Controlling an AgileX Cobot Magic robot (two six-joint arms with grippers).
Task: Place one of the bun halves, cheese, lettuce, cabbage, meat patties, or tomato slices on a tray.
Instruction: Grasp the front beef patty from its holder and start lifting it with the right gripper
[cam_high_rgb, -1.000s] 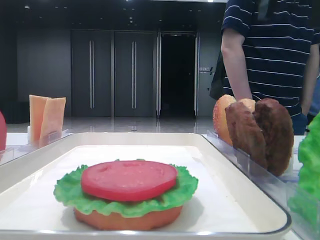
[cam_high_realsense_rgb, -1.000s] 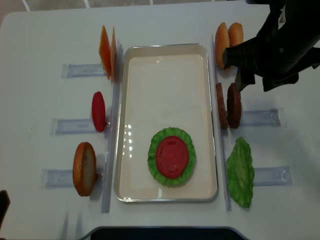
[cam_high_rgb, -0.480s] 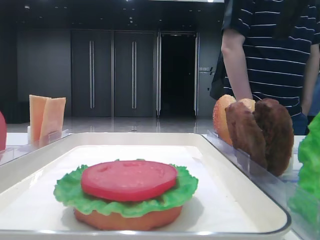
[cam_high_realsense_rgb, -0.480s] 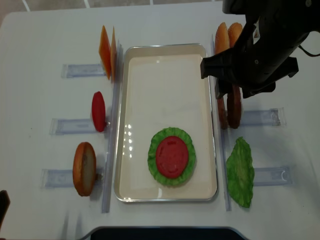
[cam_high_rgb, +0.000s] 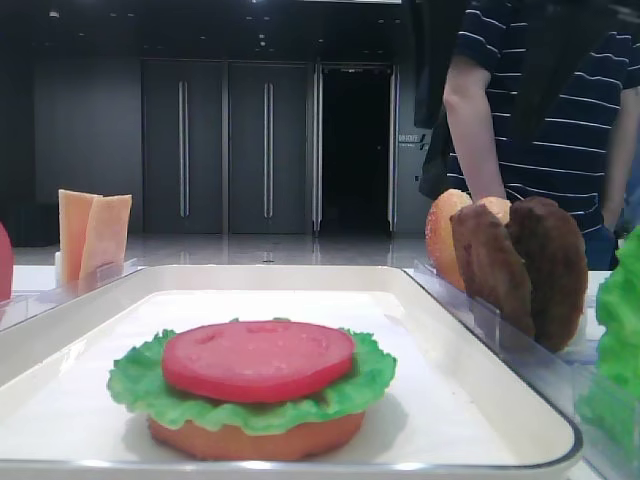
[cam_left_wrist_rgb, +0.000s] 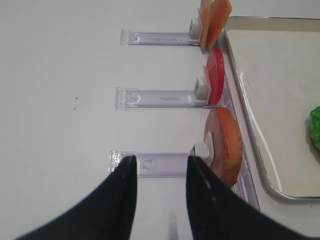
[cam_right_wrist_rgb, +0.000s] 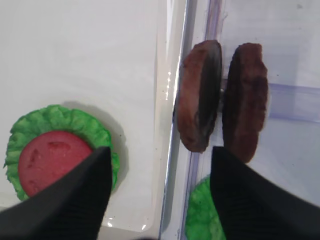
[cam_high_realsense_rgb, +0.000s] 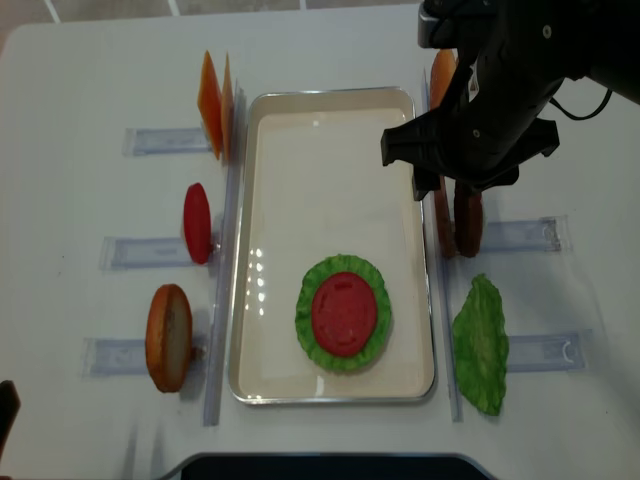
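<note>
Bun, lettuce (cam_high_realsense_rgb: 343, 312) and tomato (cam_high_realsense_rgb: 344, 314) are stacked lower centre on the tray (cam_high_realsense_rgb: 330, 180); patties (cam_right_wrist_rgb: 220, 100) are framed by the released, empty right gripper (cam_right_wrist_rgb: 157, 185), none grasped yet.

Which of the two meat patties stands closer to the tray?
The left patty in the wrist view. It stands on edge right beside the tray rim; the other patty stands behind it, farther out.

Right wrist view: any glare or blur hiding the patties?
Right wrist: patties sharp; a glare streak runs along the tray rim; the near fingers are dark and soft. Overhead: the arm's bulk hides the patties' tops.
</note>
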